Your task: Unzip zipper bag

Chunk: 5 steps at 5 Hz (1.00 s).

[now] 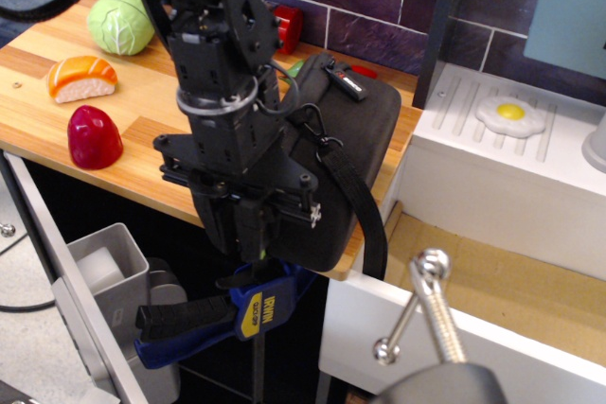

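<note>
The zipper bag point(360, 130), a large black fabric case, lies at the front edge of the wooden counter point(38, 111). It has a red-and-black tag point(343, 80) on top and a metal clip point(317, 134). Its black strap point(367, 219) hangs over the edge. My gripper point(248, 237) points down at the bag's front left corner. Its fingers are closed together where the green zipper tab was showing, and the tab is now hidden between them.
A blue-and-black clamp point(248, 307) grips the counter edge just below my gripper. A cabbage point(120, 23), sushi point(80, 76), a red vegetable point(93, 136) and a red can point(284, 27) sit on the counter. A white sink unit stands at the right, with a metal clamp screw in front. A grey bin point(109, 262) stands below.
</note>
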### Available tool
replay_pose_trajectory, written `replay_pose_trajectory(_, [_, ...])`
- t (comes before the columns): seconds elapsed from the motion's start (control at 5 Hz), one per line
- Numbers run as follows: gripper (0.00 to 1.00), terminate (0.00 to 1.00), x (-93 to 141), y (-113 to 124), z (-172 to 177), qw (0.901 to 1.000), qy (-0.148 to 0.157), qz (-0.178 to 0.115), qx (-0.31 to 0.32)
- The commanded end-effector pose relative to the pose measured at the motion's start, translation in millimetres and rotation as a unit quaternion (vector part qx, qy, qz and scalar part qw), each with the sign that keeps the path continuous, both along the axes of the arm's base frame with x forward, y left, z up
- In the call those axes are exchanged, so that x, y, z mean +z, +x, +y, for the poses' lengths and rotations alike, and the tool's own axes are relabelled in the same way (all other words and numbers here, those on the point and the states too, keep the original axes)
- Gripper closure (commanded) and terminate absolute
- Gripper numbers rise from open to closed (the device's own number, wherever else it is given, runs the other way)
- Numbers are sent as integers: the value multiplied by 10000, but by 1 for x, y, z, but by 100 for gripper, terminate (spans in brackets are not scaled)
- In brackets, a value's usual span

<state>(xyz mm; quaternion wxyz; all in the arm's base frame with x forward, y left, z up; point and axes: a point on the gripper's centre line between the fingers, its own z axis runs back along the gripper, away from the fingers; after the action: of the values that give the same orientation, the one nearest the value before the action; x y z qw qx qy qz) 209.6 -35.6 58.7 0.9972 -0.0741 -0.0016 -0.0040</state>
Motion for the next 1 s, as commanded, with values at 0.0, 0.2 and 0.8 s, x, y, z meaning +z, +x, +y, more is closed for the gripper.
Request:
replay_pose_trajectory(0.0, [100,0,36,25,-1,9985,-192,-471,194])
replay_pose_trajectory(0.2, [100,0,64,41,-5,9959,-401,-749,324])
replay_pose_trajectory(0.8, [100,0,122,77,-3,9889,-957,-783,829])
